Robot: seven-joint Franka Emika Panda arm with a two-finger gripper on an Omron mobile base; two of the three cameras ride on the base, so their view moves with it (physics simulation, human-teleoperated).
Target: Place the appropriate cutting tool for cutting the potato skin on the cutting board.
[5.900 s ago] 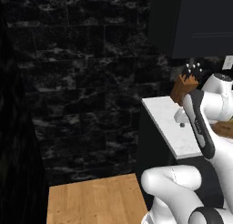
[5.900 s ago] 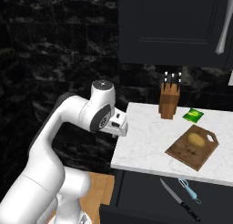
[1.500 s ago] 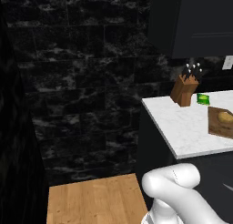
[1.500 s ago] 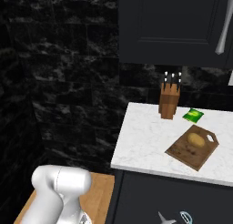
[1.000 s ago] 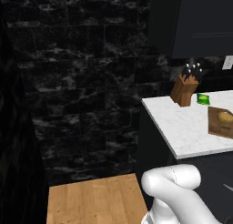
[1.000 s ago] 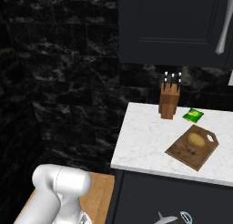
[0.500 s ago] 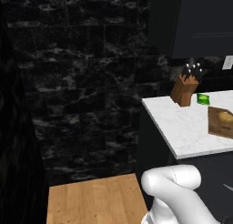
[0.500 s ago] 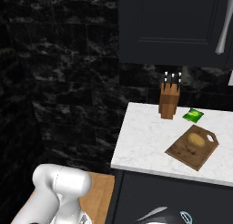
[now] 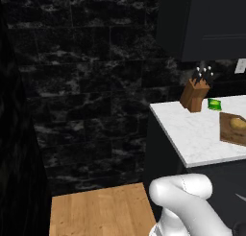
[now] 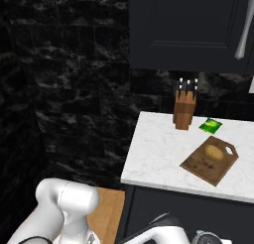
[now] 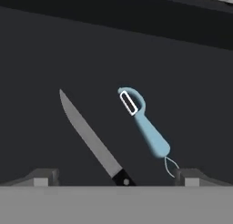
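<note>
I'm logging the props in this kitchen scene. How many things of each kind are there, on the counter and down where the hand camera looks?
Knife block: 1
Green packet: 1
Cutting board: 1
Potato: 1
Peeler: 1
Loose knife: 1
Total: 6

Potato (image 10: 213,151) on cutting board (image 10: 201,166); peeler (image 11: 144,123) beside knife (image 11: 91,137).

Dark kitchen corner

Black marbled wall (image 9: 86,76) is rising behind a white counter (image 10: 163,153) at right; dark cabinets (image 10: 188,30) are hanging above, and a wooden floor patch (image 9: 98,213) is lying near left.
</note>
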